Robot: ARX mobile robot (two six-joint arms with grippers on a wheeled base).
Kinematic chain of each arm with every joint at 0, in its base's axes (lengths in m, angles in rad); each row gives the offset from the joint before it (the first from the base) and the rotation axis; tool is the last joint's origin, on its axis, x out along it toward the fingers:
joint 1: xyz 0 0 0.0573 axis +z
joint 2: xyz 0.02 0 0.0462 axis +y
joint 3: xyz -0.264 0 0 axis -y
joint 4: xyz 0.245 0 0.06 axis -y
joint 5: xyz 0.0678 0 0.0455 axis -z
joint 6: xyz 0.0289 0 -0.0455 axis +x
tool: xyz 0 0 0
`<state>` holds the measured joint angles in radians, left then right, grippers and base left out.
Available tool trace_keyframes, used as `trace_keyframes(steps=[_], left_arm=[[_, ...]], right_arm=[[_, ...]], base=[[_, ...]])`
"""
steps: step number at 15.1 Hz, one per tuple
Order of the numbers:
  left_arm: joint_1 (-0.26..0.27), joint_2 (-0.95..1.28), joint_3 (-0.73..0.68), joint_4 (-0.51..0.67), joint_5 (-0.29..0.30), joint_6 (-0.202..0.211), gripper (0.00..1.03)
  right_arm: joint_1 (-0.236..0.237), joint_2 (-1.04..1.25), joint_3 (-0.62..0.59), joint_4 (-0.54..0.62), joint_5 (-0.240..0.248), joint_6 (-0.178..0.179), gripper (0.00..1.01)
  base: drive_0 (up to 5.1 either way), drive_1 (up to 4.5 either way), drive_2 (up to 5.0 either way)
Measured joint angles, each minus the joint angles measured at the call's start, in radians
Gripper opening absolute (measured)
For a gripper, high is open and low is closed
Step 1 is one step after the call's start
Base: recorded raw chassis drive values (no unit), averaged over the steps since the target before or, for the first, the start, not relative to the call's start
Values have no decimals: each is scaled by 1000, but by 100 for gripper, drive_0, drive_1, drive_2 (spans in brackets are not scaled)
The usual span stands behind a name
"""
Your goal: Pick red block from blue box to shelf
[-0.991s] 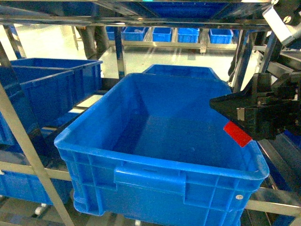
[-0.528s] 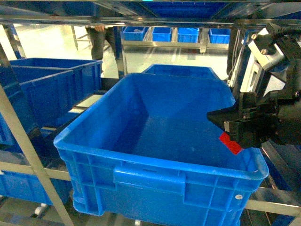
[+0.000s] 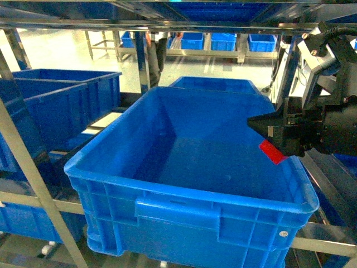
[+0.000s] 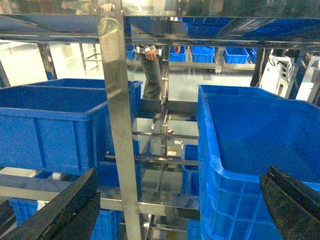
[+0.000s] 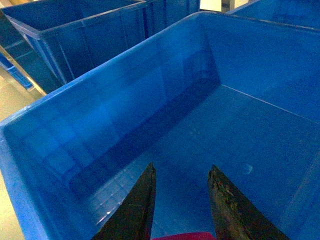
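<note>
Right wrist view: two dark fingers (image 5: 142, 207) of the right gripper (image 5: 180, 210) point down into the blue box (image 5: 100, 125), set a little apart, with the top edge of the red block (image 5: 182, 236) showing between them at the bottom of the frame. Whether the pads actually press on the block cannot be told from this view. Head view: the right gripper (image 3: 279, 137) hangs above the right-hand rim of the blue box (image 3: 184, 192), its black fingers pointing left; the red block (image 3: 272, 152) sits tilted at the fingertips, raised off the box floor and over the inner right side of the box, so it appears to be held. Behind the gripper rise the black and grey links of the right arm (image 3: 329, 84). The box rests on a tier of the shelf (image 3: 139, 25), whose shiny steel rails and posts frame the scene. Left wrist view: the left gripper (image 4: 180, 210) is spread wide, one dark finger (image 4: 65, 212) at each lower corner, holding nothing, facing a steel post (image 4: 117, 115) of the shelf. More blue crates (image 4: 55, 120) stand on the tier to the left, and a person (image 4: 155, 70) stands in the background aisle.
</note>
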<state>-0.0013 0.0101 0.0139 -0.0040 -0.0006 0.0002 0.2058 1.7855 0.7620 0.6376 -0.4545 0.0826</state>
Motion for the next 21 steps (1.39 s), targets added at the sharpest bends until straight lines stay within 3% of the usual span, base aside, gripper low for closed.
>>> trace_keyframes(steps=[6,9,15,21], left_arm=[[0,0,0,0,0,0,98],[0,0,0,0,0,0,98],[0,0,0,0,0,0,98],[0,0,0,0,0,0,98]], right_arm=[[45,0,0,3,-33,0,26],[99,0,17,-11,-29,1,26],[63,47,21,27,-16,-2,26],[62,53,43,52,-17,-5,26]], base=[[0,0,0],[0,0,0],[0,0,0],[0,0,0]])
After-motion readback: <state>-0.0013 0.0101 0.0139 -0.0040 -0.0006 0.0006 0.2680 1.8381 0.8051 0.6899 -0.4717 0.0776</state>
